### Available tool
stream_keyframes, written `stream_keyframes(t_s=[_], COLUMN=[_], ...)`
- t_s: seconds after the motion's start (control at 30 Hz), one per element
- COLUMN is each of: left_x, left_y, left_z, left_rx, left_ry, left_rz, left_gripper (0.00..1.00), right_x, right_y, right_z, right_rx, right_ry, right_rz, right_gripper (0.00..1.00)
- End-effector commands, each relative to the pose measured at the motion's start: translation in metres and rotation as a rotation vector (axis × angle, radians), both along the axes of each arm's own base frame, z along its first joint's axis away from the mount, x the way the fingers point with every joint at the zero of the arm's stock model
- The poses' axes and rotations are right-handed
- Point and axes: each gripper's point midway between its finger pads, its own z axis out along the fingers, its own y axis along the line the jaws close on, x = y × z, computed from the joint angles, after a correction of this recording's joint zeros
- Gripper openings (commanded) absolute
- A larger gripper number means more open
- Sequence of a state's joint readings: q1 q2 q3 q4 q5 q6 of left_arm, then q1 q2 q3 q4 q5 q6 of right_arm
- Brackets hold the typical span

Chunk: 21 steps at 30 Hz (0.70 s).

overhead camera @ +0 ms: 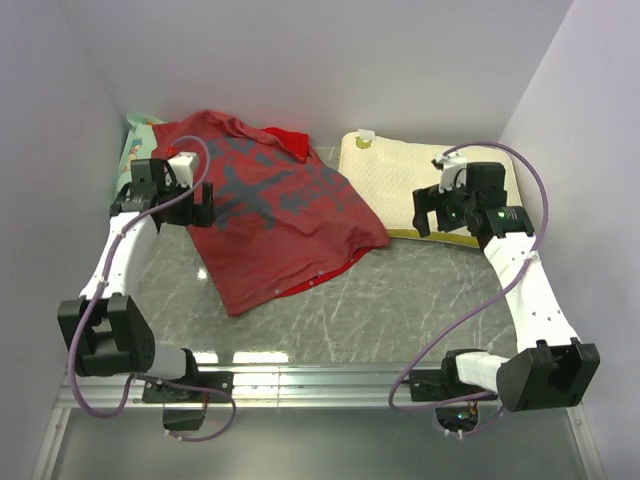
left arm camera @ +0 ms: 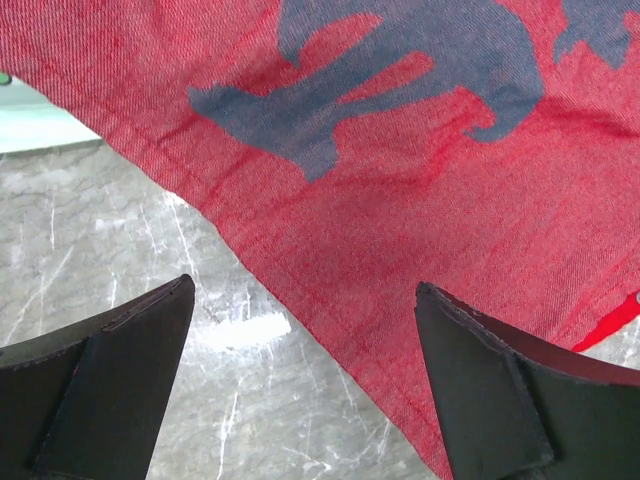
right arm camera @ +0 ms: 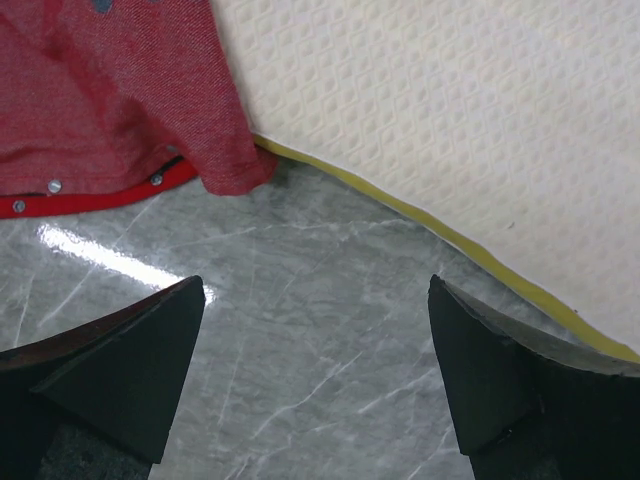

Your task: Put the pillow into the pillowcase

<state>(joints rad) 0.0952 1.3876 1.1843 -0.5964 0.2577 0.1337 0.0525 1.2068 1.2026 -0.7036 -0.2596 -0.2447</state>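
1 pillowcase (overhead camera: 270, 215). 2 pillows in all: 1 cream pillow (overhead camera: 400, 190) and 1 mint pillow (overhead camera: 138, 135), partly hidden. 2 arms, 2 grippers: left gripper (overhead camera: 195, 207), right gripper (overhead camera: 440, 215). 1 table (overhead camera: 400, 310). 3 snaps (right arm camera: 54, 186) show in the right wrist view.

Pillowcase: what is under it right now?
The pillowcase lies on the grey table. Its far left corner covers part of a mint-green pillow. The cream pillow lies to its right, edges touching. Anything else beneath the fabric is hidden.
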Motion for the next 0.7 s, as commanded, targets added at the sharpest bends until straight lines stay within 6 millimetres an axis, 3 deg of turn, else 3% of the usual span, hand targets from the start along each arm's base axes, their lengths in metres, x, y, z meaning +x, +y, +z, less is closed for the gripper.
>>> stream_keyframes(t_s=[0.0, 0.03, 0.07, 0.1, 0.13, 0.17, 0.2, 0.23, 0.27, 0.3, 0.33, 0.37, 0.4, 0.47, 0.53, 0.57, 0.6, 0.63, 0.67], left_x=[0.024, 0.031, 0.047, 0.06, 0.073, 0.096, 0.116, 0.136, 0.148, 0.168, 0.178, 0.192, 0.206, 0.225, 0.232, 0.232, 0.237, 0.236, 0.238], left_y=[0.002, 0.006, 0.012, 0.021, 0.028, 0.039, 0.058, 0.07, 0.08, 0.101, 0.106, 0.113, 0.128, 0.139, 0.151, 0.154, 0.159, 0.159, 0.154], left_z=[0.021, 0.024, 0.047, 0.036, 0.042, 0.076, 0.057, 0.09, 0.095, 0.065, 0.065, 0.094, 0.069, 0.08, 0.077, 0.053, 0.066, 0.049, 0.048], left_rx=[0.002, 0.014, 0.031, 0.042, 0.044, 0.048, 0.052, 0.051, 0.03, 0.02, -0.008, -0.04, -0.051, -0.047, -0.022, -0.015, -0.012, -0.025, -0.062], left_ry=[-0.057, -0.06, -0.113, -0.068, -0.077, -0.152, -0.108, -0.171, -0.175, -0.118, -0.118, -0.181, -0.147, -0.226, -0.265, -0.237, -0.307, -0.285, -0.292], left_rz=[0.013, 0.025, 0.046, 0.072, 0.091, 0.133, 0.184, 0.212, 0.258, 0.298, 0.292, 0.318, 0.341, 0.344, 0.365, 0.378, 0.379, 0.382, 0.361], left_gripper=[0.99, 0.99, 0.99, 0.99, 0.99, 0.99, 0.99, 0.99, 0.99, 0.99, 0.99, 0.99, 0.99, 0.99, 0.99, 0.99, 0.99, 0.99, 0.99], right_x=[0.002, 0.003, 0.004, 0.005, 0.007, 0.009, 0.009, 0.011, 0.012, 0.012, 0.013, 0.015, 0.015, 0.017, 0.021, 0.021, 0.022, 0.026, 0.028], right_y=[0.005, 0.006, 0.008, 0.011, 0.013, 0.016, 0.019, 0.023, 0.027, 0.03, 0.038, 0.043, 0.048, 0.07, 0.088, 0.104, 0.112, 0.119, 0.131], right_z=[0.011, 0.009, 0.008, 0.008, 0.004, 0.003, 0.001, -0.001, -0.002, -0.002, -0.005, -0.002, -0.003, -0.006, -0.016, -0.013, -0.016, -0.026, -0.021], right_rx=[0.014, 0.019, 0.026, 0.033, 0.038, 0.039, 0.039, 0.038, 0.038, 0.038, 0.036, 0.034, 0.032, 0.018, 0.001, -0.001, -0.002, -0.003, 0.003], right_ry=[-0.015, -0.006, 0.0, 0.002, 0.017, 0.023, 0.029, 0.036, 0.04, 0.044, 0.053, 0.049, 0.055, 0.067, 0.092, 0.088, 0.102, 0.134, 0.126], right_rz=[0.029, 0.032, 0.035, 0.041, 0.043, 0.049, 0.056, 0.068, 0.075, 0.083, 0.104, 0.119, 0.131, 0.186, 0.225, 0.266, 0.286, 0.298, 0.323], right_gripper=[1.0, 1.0, 1.0, 1.0, 1.0, 1.0, 1.0, 1.0, 1.0, 1.0, 1.0, 1.0, 1.0, 1.0, 1.0, 1.0, 1.0, 1.0, 0.99])
